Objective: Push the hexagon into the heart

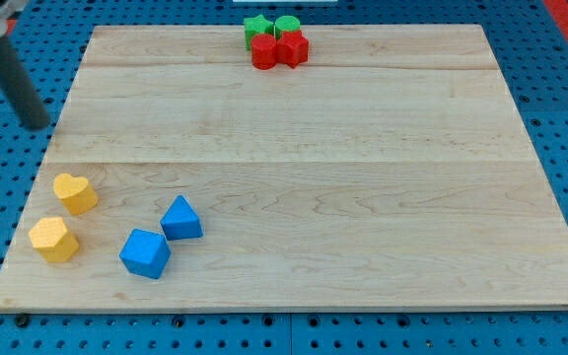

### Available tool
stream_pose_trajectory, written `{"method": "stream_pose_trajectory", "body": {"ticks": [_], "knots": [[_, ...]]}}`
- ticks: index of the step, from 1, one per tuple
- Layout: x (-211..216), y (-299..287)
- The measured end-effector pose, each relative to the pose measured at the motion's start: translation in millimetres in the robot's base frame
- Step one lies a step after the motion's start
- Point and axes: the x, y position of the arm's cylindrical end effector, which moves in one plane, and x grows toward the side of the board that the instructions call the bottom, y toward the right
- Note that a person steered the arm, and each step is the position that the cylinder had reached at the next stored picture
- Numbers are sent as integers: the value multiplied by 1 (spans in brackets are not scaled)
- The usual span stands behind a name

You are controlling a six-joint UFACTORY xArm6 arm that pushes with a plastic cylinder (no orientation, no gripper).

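Wooden board [294, 168] on blue pegboard [560, 118]. Yellow hexagon [53, 239] near board's lower-left corner, just below yellow heart [75, 192], narrowly apart. Blue blocks [145, 252] and [180, 218] right of hexagon. Red and green cluster [277, 41] at board's top edge. My tip [37, 125] off board's upper-left edge, well above heart, touching nothing; no gripper fitted.

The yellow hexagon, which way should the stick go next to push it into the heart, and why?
Probably bring my tip down the view's left edge to just below the yellow hexagon. The yellow heart sits just above it, slightly right, so a push must start from underneath; my tip is now far above both.
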Motion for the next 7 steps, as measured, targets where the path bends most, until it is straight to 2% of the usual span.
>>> {"method": "stream_pose_trajectory", "body": {"ticks": [2,3,4,6,7], "knots": [[135,0],[172,6],[174,22],[135,22],[131,22]]}}
